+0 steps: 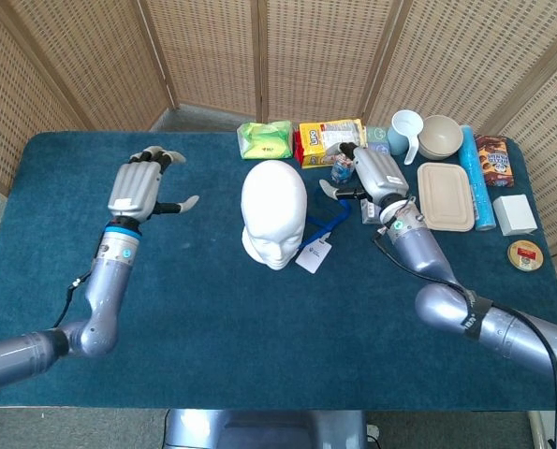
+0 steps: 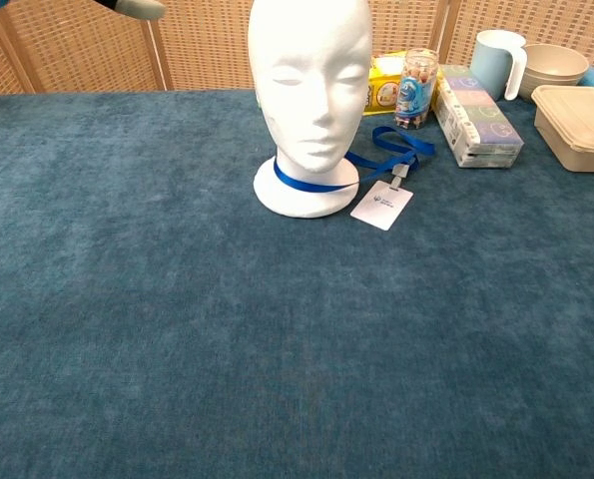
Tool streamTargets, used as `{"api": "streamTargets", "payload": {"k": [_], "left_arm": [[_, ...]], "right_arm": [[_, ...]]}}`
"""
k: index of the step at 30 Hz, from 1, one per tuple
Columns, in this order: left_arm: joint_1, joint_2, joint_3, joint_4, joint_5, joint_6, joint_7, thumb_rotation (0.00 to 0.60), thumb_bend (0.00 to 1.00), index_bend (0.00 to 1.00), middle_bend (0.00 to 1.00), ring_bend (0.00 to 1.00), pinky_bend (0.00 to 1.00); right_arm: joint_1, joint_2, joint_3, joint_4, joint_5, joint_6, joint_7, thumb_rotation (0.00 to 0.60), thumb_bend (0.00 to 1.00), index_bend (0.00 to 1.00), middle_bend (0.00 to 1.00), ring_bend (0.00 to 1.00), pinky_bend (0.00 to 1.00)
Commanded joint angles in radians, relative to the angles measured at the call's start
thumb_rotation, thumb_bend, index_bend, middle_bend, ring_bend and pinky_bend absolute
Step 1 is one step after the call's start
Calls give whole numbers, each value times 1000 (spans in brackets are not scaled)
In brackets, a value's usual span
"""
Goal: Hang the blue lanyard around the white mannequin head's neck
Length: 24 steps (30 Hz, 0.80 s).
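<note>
Blue lanyard point(image 2: 311, 184) looped round white mannequin head point(image 2: 311, 90) neck, badge point(image 2: 381, 205) beside its base; both hands, left hand point(image 1: 139, 187) and right hand point(image 1: 372, 173), spread, empty. Task seemingly done.

Dark teal carpeted tabletop point(image 1: 259, 355). Woven wicker folding screen point(image 1: 287, 56) behind table. Along far edge: green crinkled snack packet point(image 1: 266, 139), yellow snack bag point(image 1: 327, 137) just beside it, small clear jar with blue label point(image 2: 417, 90), pastel printed box point(image 2: 478, 117), pale blue plastic jug with handle point(image 2: 498, 62), beige ceramic bowl point(image 1: 441, 137). Beige lidded food container point(image 1: 446, 196), light blue cylindrical tube point(image 1: 477, 180) alongside. Brown snack box point(image 1: 496, 161), white small box point(image 1: 514, 215), round yellow-red tin point(image 1: 525, 254) at right edge.
</note>
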Motion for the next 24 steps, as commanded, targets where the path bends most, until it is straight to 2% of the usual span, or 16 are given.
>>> {"api": "streamTargets", "payload": {"k": [1, 5, 10, 14, 20, 22, 24], "left_arm": [[37, 38, 15, -40, 28, 17, -28, 405, 186, 270, 296, 162, 201], [108, 112, 53, -125, 78, 48, -60, 402, 188, 270, 296, 163, 201], [202, 187, 112, -206, 155, 94, -107, 403, 191, 270, 296, 170, 203], [303, 243, 177, -256, 231, 147, -178, 399, 194, 270, 296, 171, 204], [434, 282, 272, -247, 335, 212, -273, 402, 195, 280, 296, 171, 204], [480, 290, 302, -239, 372, 246, -299, 402, 195, 284, 296, 172, 204], [497, 291, 311, -234, 394, 260, -309, 401, 195, 290, 296, 172, 204]], "right_arm": [[-40, 17, 19, -29, -82, 7, 72, 348, 385, 231, 222, 222, 266], [-105, 6, 33, -52, -205, 122, 157, 351, 386, 279, 292, 270, 300], [-190, -10, 11, -82, -339, 264, 228, 353, 386, 346, 354, 343, 366], [-266, -13, -30, -116, -432, 383, 249, 354, 396, 389, 397, 383, 395], [-366, -2, -109, -172, -526, 508, 217, 351, 424, 412, 410, 392, 405], [-399, 6, -142, -187, -558, 533, 206, 349, 438, 419, 415, 396, 405], [-412, 9, -152, -194, -573, 544, 205, 347, 444, 425, 420, 404, 405]]}}
